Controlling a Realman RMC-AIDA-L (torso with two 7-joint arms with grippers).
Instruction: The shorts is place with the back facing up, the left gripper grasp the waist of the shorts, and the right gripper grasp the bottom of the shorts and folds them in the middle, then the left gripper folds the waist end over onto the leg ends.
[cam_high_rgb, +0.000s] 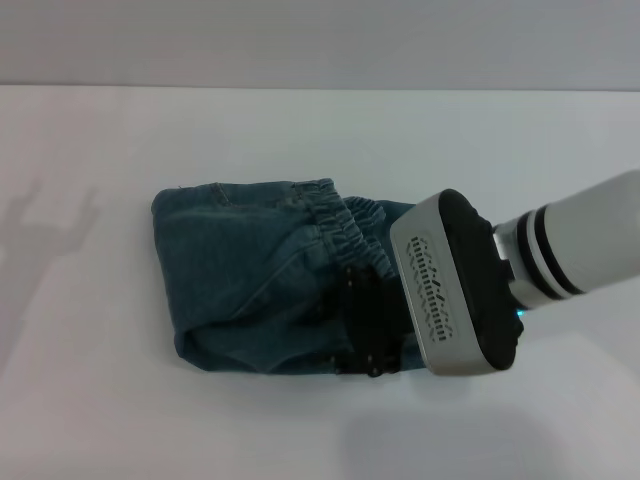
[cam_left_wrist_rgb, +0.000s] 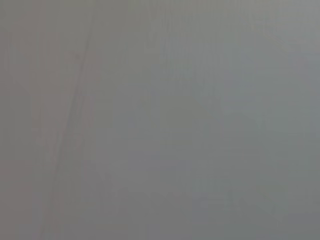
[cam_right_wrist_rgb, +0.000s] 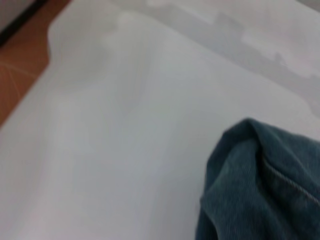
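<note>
The blue-green denim shorts (cam_high_rgb: 250, 290) lie folded into a compact bundle at the middle of the white table (cam_high_rgb: 120, 420). The ruffled waist (cam_high_rgb: 345, 215) runs along the bundle's far right side, on top of the fabric. My right gripper (cam_high_rgb: 368, 322), black and angular, rests on the near right edge of the bundle, under its grey housing (cam_high_rgb: 445, 285). In the right wrist view a rounded fold of the shorts (cam_right_wrist_rgb: 260, 190) sits close by on the table. The leg ends are hidden in the fold. The left gripper is out of view, and its wrist view shows only a plain grey surface.
A gripper-shaped shadow (cam_high_rgb: 50, 225) falls on the table at the far left. The right wrist view shows the table edge and orange-brown floor (cam_right_wrist_rgb: 20, 55) beyond it. White table surface surrounds the shorts on all sides.
</note>
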